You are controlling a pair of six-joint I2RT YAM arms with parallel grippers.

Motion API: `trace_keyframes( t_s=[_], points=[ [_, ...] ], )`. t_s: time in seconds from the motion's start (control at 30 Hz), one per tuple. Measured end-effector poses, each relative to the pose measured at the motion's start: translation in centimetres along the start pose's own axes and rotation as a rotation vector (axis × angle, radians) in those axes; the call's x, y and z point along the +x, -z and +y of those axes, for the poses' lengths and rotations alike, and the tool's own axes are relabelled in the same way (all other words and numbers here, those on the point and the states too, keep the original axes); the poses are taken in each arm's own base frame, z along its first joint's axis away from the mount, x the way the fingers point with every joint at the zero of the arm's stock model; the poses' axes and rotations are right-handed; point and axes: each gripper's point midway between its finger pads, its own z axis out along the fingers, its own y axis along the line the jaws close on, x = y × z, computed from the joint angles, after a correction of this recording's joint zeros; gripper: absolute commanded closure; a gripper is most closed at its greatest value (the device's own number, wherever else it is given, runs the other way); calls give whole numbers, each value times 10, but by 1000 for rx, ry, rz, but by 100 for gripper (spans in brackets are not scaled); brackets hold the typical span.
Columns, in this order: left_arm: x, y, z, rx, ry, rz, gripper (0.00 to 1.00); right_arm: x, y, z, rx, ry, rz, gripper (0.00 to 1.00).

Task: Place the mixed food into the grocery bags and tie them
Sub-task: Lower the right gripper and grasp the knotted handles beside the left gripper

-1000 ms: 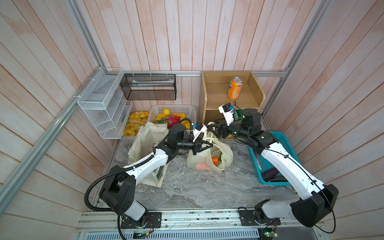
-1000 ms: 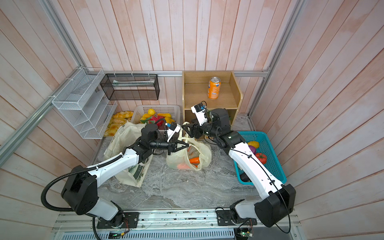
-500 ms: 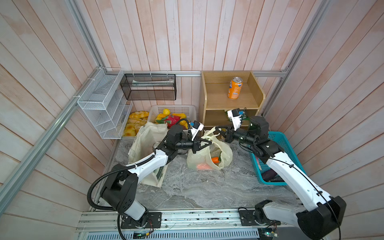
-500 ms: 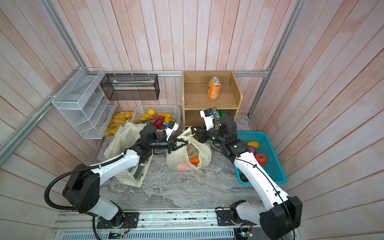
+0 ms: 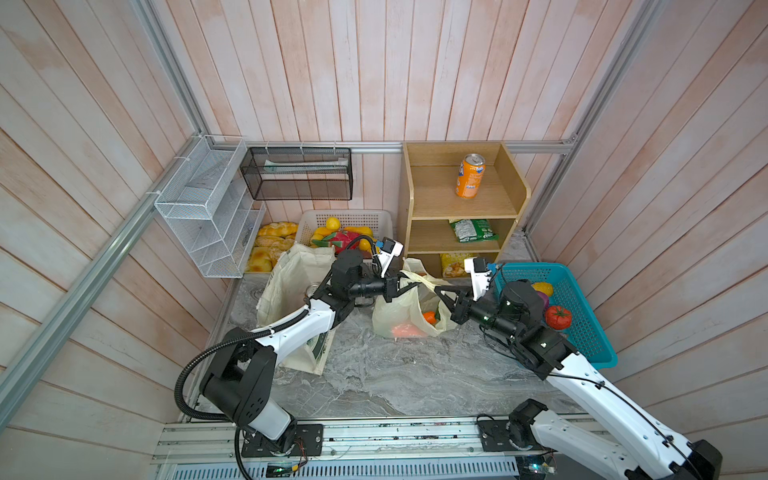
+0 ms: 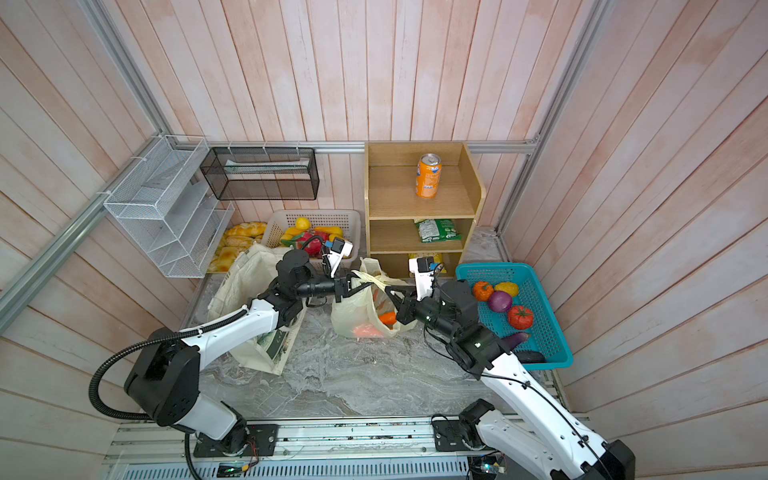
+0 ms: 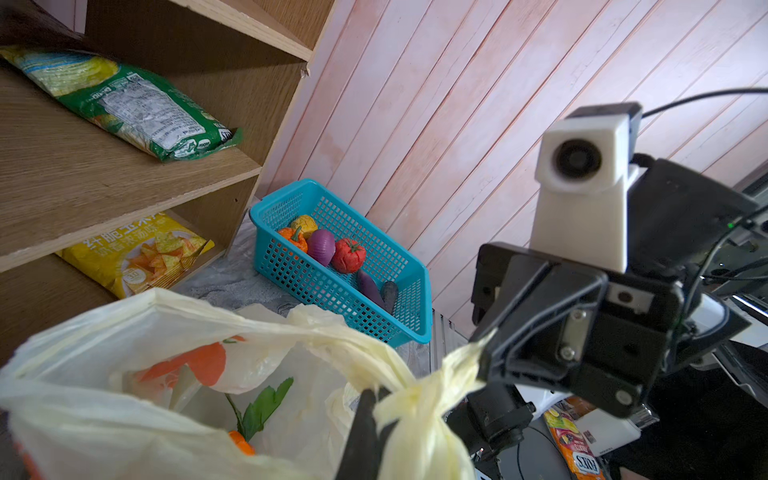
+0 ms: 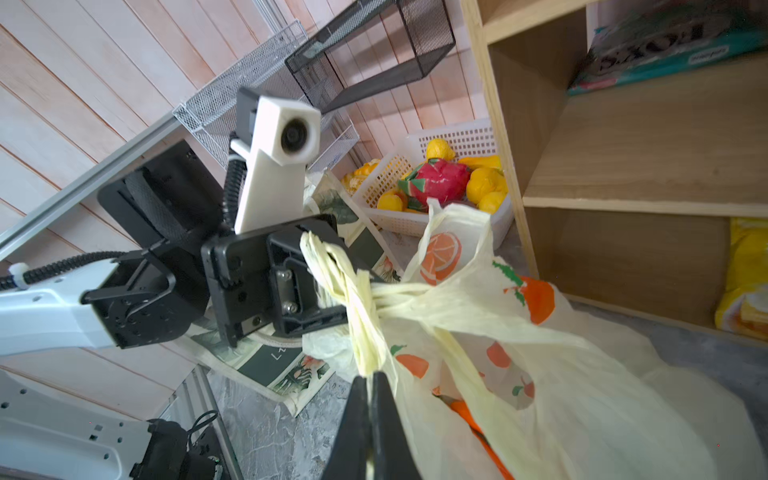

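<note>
Both claws clamped: left gripper (image 5: 405, 284) and right gripper (image 5: 439, 291) each pinch a twisted handle of the orange-print plastic bag (image 5: 395, 316), toy carrot (image 7: 240, 441) inside, on the marble table (image 5: 395, 374) beside the canvas tote (image 5: 291, 274); draw apart level and steady, cinching the crossed handles without tearing

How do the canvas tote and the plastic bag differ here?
The plastic bag is thin, pale yellow with orange prints; the canvas tote is cream cloth with green print. The left gripper and right gripper pinch the plastic bag's handles; neither grips the canvas tote. Carrots show inside the plastic bag; the tote's contents are unclear. Both sit on the table.
</note>
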Motion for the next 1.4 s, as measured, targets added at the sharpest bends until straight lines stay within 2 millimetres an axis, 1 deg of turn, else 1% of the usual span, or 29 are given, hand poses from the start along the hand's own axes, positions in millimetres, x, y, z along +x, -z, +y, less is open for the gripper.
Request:
trace_keyframes(
  t_s=[0.07,0.13,0.23,0.37,0.43,0.53,0.77,1.0,1.17,1.3,1.4],
  points=[
    [2,0,0,2,10,9,100,17,-9,-7,13,-25,16,100],
    [8,0,3,-5,32,27,100,26,-19,-18,39,-46,14,100],
    [12,1,8,-22,54,41,100,30,-29,-28,63,-58,10,100],
    [14,5,14,-34,62,50,100,31,-37,-31,63,-70,7,100],
    [15,6,14,-29,62,59,98,32,-39,-32,63,-75,8,100],
    [15,7,12,-17,54,76,87,32,-40,-32,62,-75,7,100],
    [12,8,7,-3,13,113,75,40,-45,-38,78,-86,32,100],
    [24,11,8,-1,10,169,65,42,-46,-40,84,-88,42,100],
    [30,12,7,7,16,195,63,42,-46,-40,84,-88,42,100],
    [27,13,4,8,1,212,66,42,-46,-40,84,-88,42,100],
    [28,14,3,4,-8,232,66,43,-47,-40,85,-89,44,100]
  ],
)
